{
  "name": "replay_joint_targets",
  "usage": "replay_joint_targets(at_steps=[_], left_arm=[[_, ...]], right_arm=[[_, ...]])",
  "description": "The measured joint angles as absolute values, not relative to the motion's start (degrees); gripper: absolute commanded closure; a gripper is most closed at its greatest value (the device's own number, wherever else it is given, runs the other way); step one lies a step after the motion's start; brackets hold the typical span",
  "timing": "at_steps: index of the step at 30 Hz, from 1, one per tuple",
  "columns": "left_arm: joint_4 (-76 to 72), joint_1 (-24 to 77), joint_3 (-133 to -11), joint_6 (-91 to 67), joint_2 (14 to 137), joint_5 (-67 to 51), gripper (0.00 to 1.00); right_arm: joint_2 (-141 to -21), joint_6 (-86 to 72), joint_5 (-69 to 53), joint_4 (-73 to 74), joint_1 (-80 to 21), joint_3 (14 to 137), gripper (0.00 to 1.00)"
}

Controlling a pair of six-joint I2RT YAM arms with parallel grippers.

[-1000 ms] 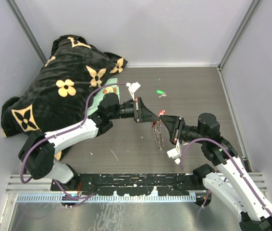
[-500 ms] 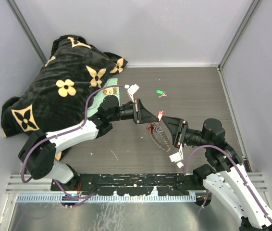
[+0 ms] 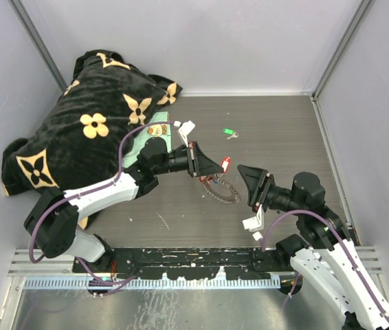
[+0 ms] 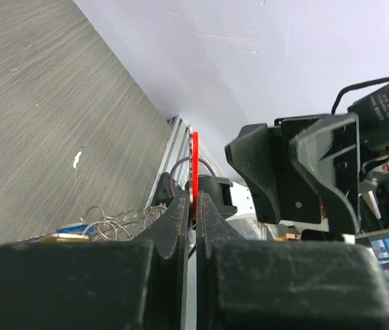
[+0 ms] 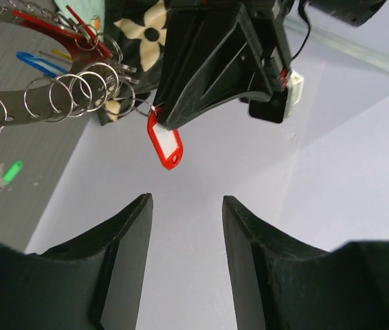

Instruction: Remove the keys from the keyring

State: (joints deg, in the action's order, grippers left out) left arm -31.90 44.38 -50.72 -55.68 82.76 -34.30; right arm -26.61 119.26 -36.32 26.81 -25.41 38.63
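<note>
You're clamping a key's red tag [image 5: 165, 146] in the left gripper [image 3: 218, 167], with the right gripper [image 3: 244, 176] hanging open and empty; it's probably grabbing the keyring [image 3: 223, 192] next.

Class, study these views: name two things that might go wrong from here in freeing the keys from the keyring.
1. The left gripper pinches the red tag only by one end, so the tag may slip free.
2. The right gripper is open and holds nothing; with the keyring unsteadied, a pull may drag the whole bunch along.
</note>
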Motion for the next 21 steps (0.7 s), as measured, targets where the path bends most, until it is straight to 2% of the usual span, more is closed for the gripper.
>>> replay_joint_targets(at_steps=[3, 6, 11, 13, 21], left_arm=[[-32.1, 44.3, -50.3, -54.3, 82.4, -34.3, 1.00], [-32.6, 44.3, -49.9, -52.9, 82.3, -34.3, 1.00], [-33.5, 44.3, -49.2, -50.7, 82.3, -34.4, 1.00], [-34.4, 44.3, -48.8, -50.1, 82.3, -34.5, 1.00], [-37.0, 44.3, -47.4, -48.2, 82.2, -34.6, 1.00]], right_arm=[[-29.6, 111.7, -32.8, 30.8, -25.4, 42.5, 0.48], [-36.9, 99.3, -29.4, 35.4, -25.4, 52.3, 0.46], [-48.7, 75.8, -27.1, 40.3, -25.4, 67.8, 0.35], [-51.3, 67.5, -28.2, 42.8, -25.4, 70.2, 0.29], [-63.5, 47.4, -38.8, 61.0, -23.1, 77.8, 0.27]])
